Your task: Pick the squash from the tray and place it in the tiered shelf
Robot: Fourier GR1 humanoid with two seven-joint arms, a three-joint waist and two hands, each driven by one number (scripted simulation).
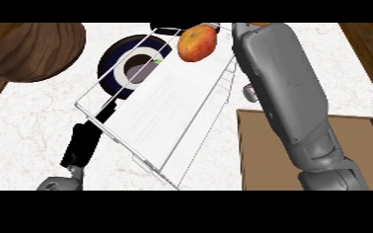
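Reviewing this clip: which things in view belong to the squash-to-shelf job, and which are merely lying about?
Part of the job:
- squash, orange-red, over the shelf's far end
- tiered shelf, white wire frame
- tray, brown, at lower right
- right forearm reaching to the squash; its hand is hidden

Lying about:
- wooden round board, upper left
- dark frying pan with white ring, behind the shelf
- left hand, low on the counter

We look from head height, steeply down at the marble counter (29, 123), close in, forearms entering from our lower edge, one view only.
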